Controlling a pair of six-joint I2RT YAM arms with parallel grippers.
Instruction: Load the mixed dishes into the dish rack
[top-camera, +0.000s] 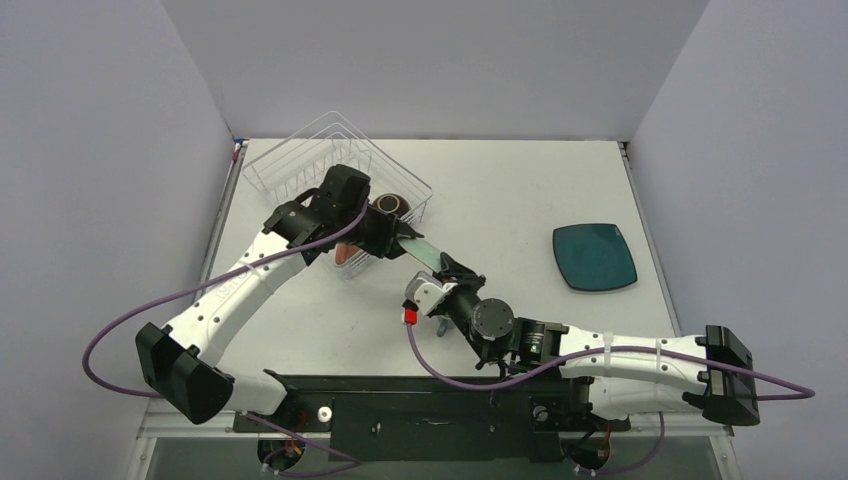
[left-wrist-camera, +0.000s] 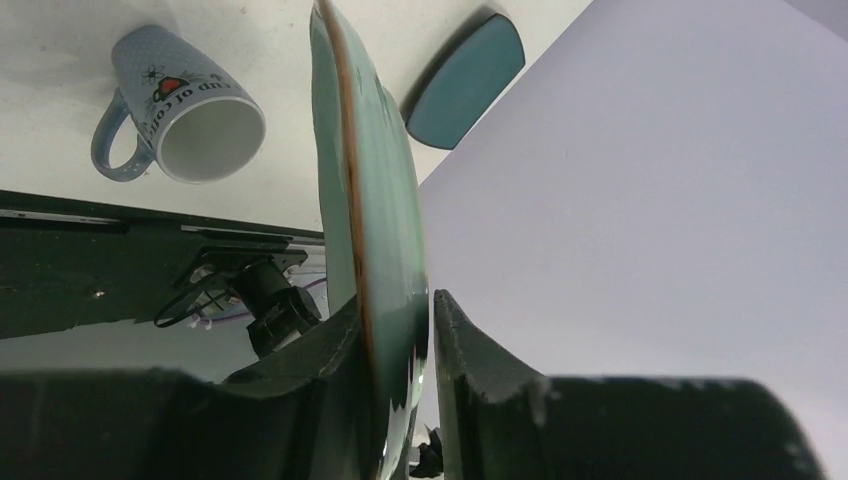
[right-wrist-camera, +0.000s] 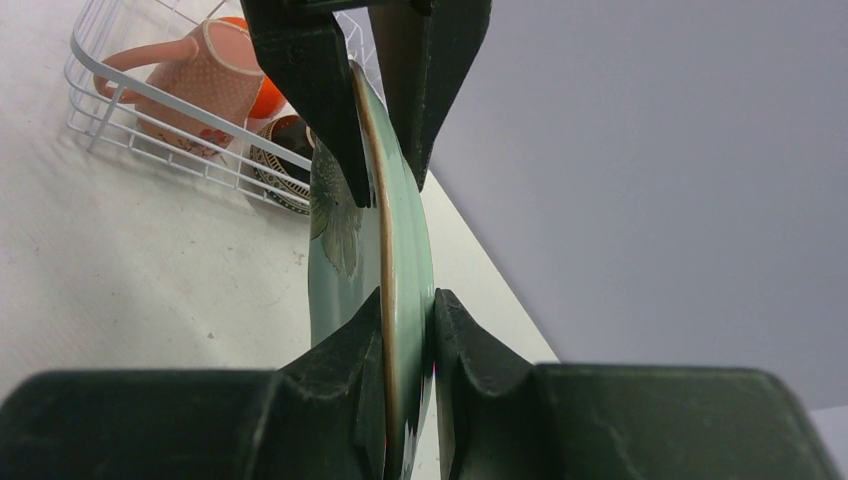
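Two grips: one dish, held at opposite ends of its rim.
Dish: the round pale-teal plate (right-wrist-camera: 395, 240) stands on edge in the air (flower face towards the rack).
Left: the left pincer (left-wrist-camera: 395, 335) is closed on its rim.
Right: the right pincer (right-wrist-camera: 408, 320) is clamped on the opposite rim.
Place: over the bench (top-camera: 500, 180), just beside the dish rack (top-camera: 300, 160) at the far-left corner.
Racked: pink mug (right-wrist-camera: 200, 80), orange-red bowl (right-wrist-camera: 262, 95), brown bowl (top-camera: 390, 205).
Loose: grey-blue mug (left-wrist-camera: 180, 110) by the near edge; dark-teal plate (top-camera: 595, 256) by the right edge.

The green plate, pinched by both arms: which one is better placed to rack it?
Left, probably. The left gripper clamps the plate edge nearest the dish rack, its arm beside it; the right gripper holds the opposite edge, farther off.
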